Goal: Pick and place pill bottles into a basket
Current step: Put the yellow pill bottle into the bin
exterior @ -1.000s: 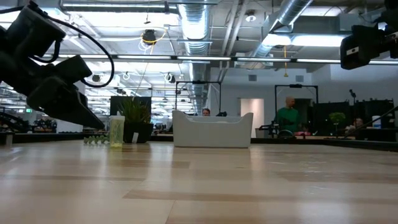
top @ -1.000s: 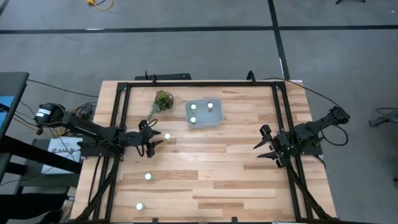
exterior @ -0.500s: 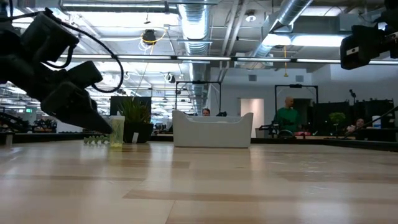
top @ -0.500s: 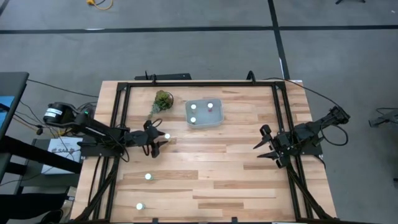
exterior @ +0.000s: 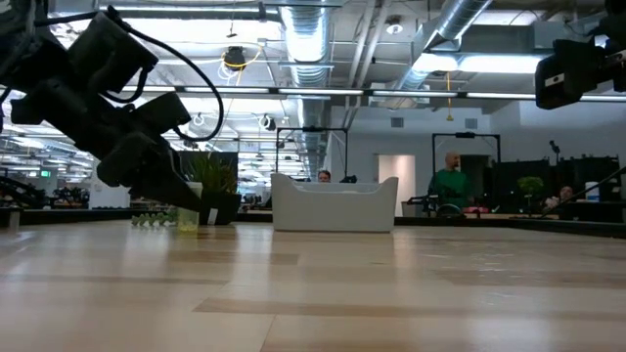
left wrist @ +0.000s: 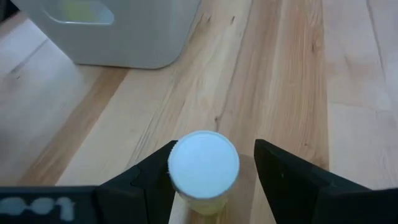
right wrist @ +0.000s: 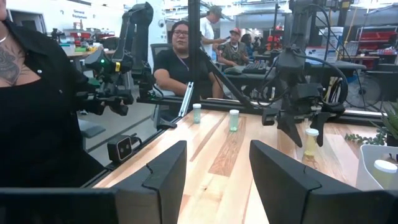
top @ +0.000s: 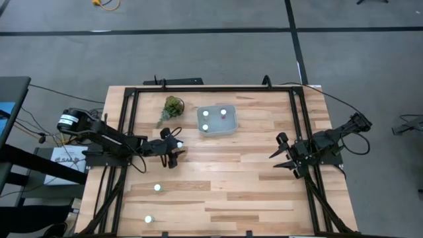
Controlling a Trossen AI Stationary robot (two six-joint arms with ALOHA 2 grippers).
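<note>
- Though not pinched yet, stands upright on the wood, cap up: the bottle (left wrist: 203,165), right between the two fingers (left wrist: 144,180) of the left gripper (top: 173,146).
- Sits closer to one finger, maybe touching it, with a gap to the other.
- Fingers wide apart, one on each side, holding nothing so far.
- Needs only a squeeze straight inward, by my guess, then a lift.
- Past the bottle, near and a bit toward the table's far edge: the basket (top: 226,127), with three white caps inside already.
- Toward the near edge, well apart from the fingers: the other bottles (top: 157,188), two of them, both on the left arm's side.
- Far off at the right rail: the right gripper (top: 283,157), waiting, fingers apart and empty, much farther from the bottle than the left one.
</note>
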